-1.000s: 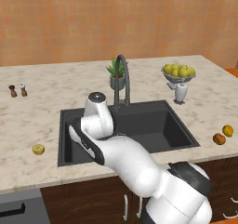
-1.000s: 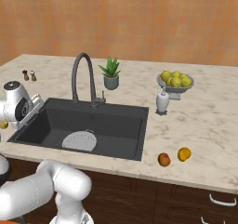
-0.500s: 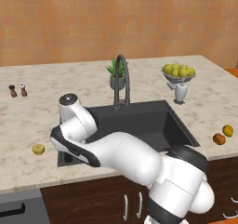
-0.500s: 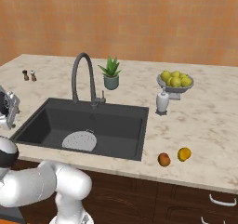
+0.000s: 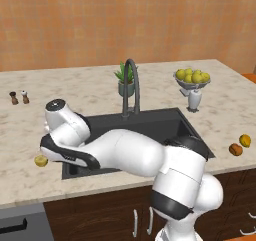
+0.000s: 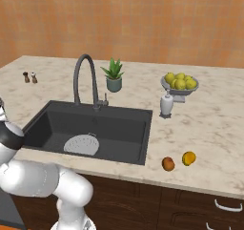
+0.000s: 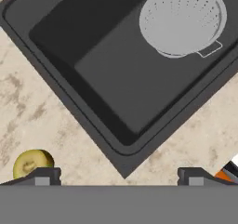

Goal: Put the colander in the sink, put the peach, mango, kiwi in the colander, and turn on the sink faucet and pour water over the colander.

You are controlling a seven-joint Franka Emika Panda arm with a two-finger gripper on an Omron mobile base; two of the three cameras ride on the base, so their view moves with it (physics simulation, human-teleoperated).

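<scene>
In the sink (image 7: 93,65) the colander (image 7: 182,19) is lying, while the pincer (image 7: 118,174), jaws apart, is hanging beside the kiwi (image 7: 31,162).

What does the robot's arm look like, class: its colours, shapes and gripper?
The glossy white arm is built of rounded, bulging segments with dark grey joint bands. A grey disc caps one joint. The gripper shows two small, dark, blocky fingertips. No cables are visible.

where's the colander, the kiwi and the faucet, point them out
colander (image 7: 182,19), hand view, perforated inside of the bowl
kiwi (image 7: 31,162), hand view, its cut green face
faucet (image 6: 85,61), right base view, top of the arched spout
</scene>
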